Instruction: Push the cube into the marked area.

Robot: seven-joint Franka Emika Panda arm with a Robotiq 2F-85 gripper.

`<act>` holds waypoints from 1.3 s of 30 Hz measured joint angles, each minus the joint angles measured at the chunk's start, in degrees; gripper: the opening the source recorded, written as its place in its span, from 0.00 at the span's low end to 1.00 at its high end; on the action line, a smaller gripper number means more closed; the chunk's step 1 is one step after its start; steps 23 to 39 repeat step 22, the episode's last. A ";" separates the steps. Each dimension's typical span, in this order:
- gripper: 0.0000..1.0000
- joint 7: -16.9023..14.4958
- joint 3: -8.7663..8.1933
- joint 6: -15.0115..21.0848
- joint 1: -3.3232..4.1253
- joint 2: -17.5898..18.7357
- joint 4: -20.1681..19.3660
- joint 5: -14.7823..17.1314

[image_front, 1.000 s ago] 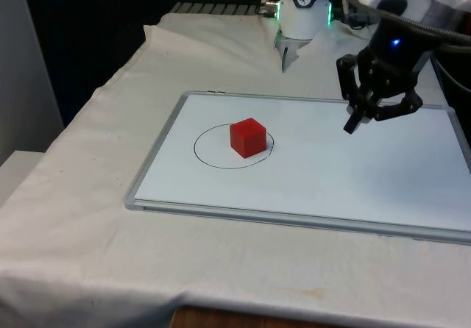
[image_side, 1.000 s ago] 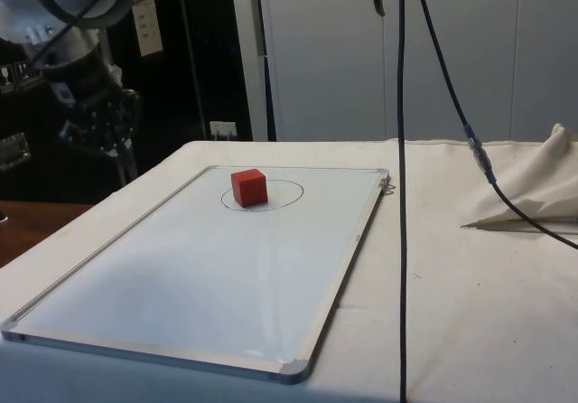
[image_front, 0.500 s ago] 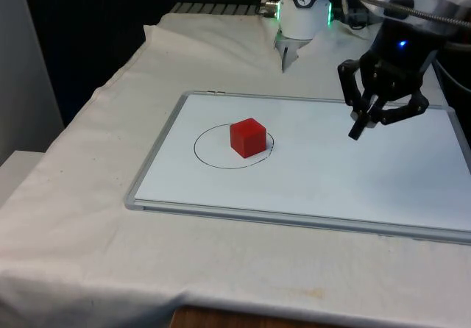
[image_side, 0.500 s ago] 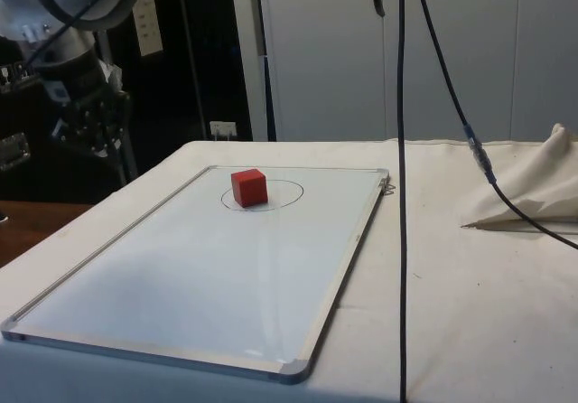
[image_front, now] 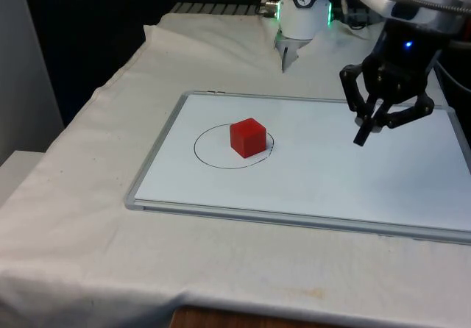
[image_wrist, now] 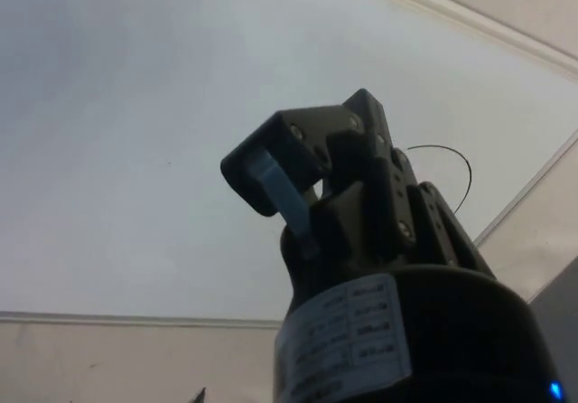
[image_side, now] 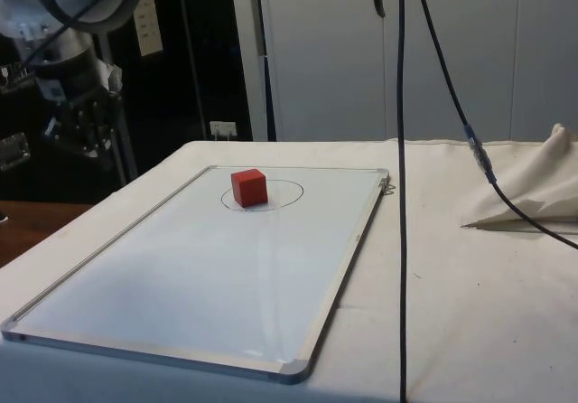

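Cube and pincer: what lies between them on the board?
Nothing but bare whiteboard and a stretch of the drawn circle; the front view shows the cube and pincer well apart.

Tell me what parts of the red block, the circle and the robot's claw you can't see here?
- Red block: its far faces and underside are hidden by its own body in the front view.
- Circle: part of the line is covered by the block.
- Claw: its fingertips overlap in the front view, and the side view's dark background obscures it.

no legible text, gripper label unreadable
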 measured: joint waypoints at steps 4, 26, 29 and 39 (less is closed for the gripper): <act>0.00 -1.49 0.00 1.72 -0.11 0.00 -0.29 0.00; 0.00 -4.41 0.06 5.27 -0.74 0.29 -0.63 1.83; 0.00 -4.41 0.06 5.27 -0.74 0.29 -0.63 1.83; 0.00 -4.41 0.06 5.27 -0.74 0.29 -0.63 1.83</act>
